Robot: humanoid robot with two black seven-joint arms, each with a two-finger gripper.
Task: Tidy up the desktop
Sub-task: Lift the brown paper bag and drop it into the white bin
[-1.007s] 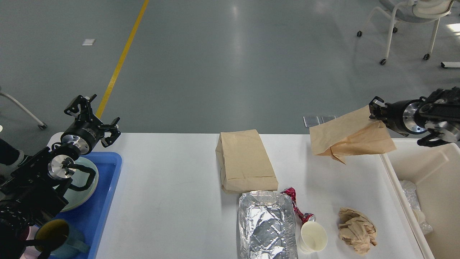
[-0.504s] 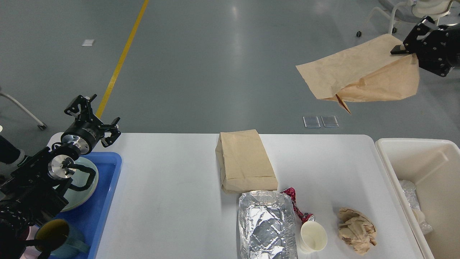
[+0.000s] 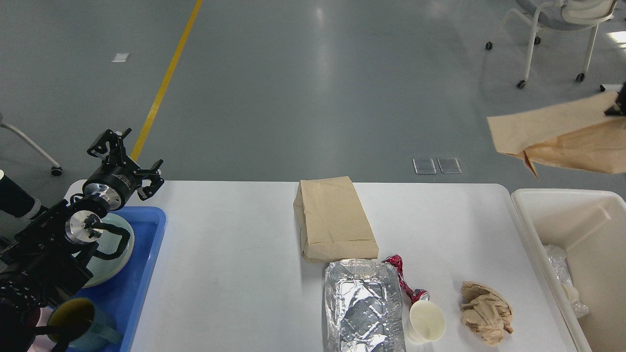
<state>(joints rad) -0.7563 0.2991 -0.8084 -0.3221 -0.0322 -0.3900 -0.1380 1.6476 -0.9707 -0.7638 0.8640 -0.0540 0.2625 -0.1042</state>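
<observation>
**Paper bag swings toward the right edge**

Since half a second ago the flat bag [image 3: 562, 139] has dropped and slid right, now hanging above the bin [image 3: 587, 230].

Left gripper [image 3: 124, 156] hovers over the desktop's [image 3: 234, 264] far-left corner above the tray [image 3: 146, 264], fingers spread, holding nothing. On the desktop lie a folded bag [image 3: 335, 220], foil tray [image 3: 362, 308], cup [image 3: 426, 320] and crumpled paper [image 3: 486, 313]. Right gripper [image 3: 618, 105] is barely visible at the frame edge, touching the flat bag; its opening cannot be told.

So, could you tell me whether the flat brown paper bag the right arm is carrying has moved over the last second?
Yes. The carried paper bag rose off the desktop, then swung right; it now hangs above the white bin.
</observation>
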